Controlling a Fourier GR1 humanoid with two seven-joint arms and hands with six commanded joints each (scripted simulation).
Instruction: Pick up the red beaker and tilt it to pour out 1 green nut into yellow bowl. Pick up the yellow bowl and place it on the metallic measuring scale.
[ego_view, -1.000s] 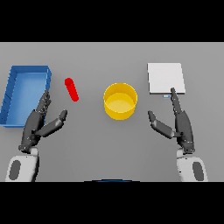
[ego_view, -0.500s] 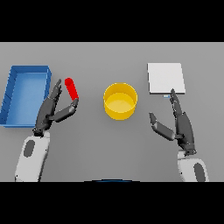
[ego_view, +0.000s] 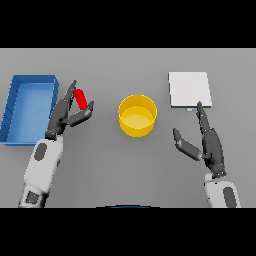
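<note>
While its fingers stay spread, the left hand (ego_view: 67, 114) brackets the red beaker (ego_view: 81, 99) without gripping.

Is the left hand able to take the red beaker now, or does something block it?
Probably yes. The left hand is already at the red beaker, fingers and thumb open on either side. The blue tray lies to the side, not between them.

Blue tray (ego_view: 29, 90): sits open on the table, just beside the left hand (ego_view: 67, 112), on its outer side.
Grey table (ego_view: 125, 170): bare surface spreads between both hands.
</note>
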